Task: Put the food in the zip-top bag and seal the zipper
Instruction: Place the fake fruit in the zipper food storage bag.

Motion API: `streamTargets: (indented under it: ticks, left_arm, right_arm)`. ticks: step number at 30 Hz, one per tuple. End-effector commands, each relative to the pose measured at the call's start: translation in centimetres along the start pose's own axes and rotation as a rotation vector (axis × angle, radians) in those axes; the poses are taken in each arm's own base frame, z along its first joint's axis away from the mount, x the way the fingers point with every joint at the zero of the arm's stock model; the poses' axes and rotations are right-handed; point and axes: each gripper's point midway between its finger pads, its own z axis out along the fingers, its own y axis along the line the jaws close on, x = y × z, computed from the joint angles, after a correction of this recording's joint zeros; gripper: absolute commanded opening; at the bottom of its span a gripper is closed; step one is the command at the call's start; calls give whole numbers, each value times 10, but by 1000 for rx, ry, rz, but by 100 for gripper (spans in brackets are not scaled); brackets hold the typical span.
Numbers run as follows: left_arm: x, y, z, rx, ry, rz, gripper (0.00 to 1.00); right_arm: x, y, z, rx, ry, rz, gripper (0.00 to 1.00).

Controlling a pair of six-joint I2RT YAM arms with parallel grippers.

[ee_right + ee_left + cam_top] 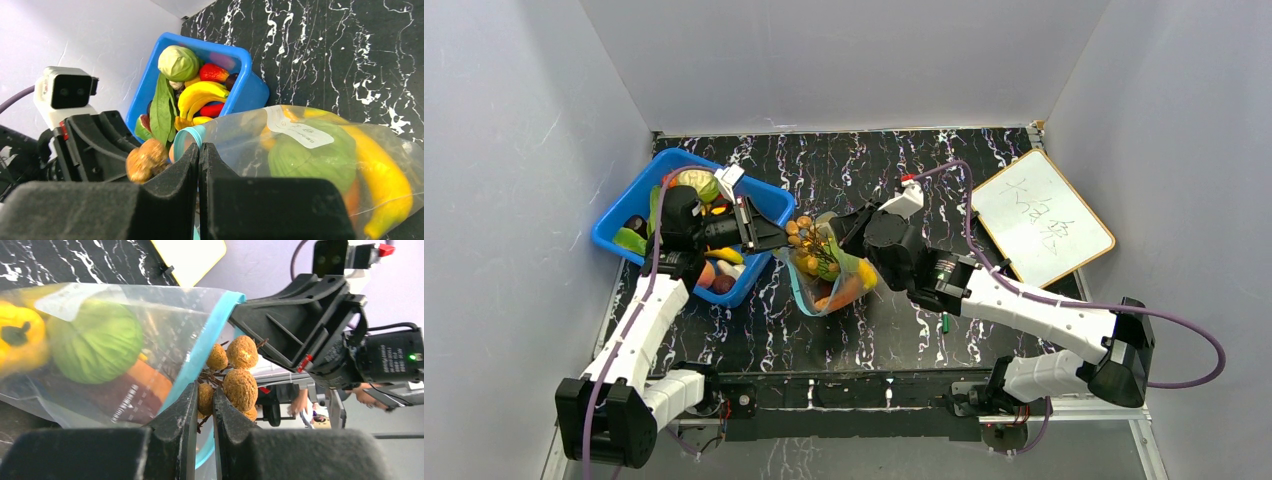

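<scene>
Clear crinkly plastic zip-top bag (pixel 165 315), glossy plastic bin (pixel 251 92), perhaps matt marbled tabletop (pixel 854 170).

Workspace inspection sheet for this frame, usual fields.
Surface: black marbled table.
Job's things: bag part-filled, mouth open; brown fruit cluster at its mouth, not yet inside; more food sits in the blue bin.
Clutter: whiteboard at the far right; green pen beside the right arm.
Grippers: left pincer shut on the fruit cluster; right pincer shut on the bag's mouth edge.
Cables: purple cable along each arm, none across the bag.
Surroundings: plain pale walls on three sides.
</scene>
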Motion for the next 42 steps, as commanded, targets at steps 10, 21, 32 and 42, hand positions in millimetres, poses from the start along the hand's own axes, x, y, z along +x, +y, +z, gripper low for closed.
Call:
streamTargets:
  ticks: [10, 21, 32, 42]
  left_arm:
    - [-3, 6, -5, -101, 10, 101, 0]
    - [-24, -3, -11, -175, -69, 172, 0]
    - [-36, -7, -19, -235, -140, 238, 0]
    - [-51, -32, -27, -225, -224, 273, 0]
  right_arm:
    - [-38, 39, -11, -118, -90, 120, 0]
    - [-45, 35, -16, -101, -110, 116, 0]
    - [-38, 28, -15, -86, -92, 108, 0]
    - [-40, 25, -16, -76, -97, 103, 0]
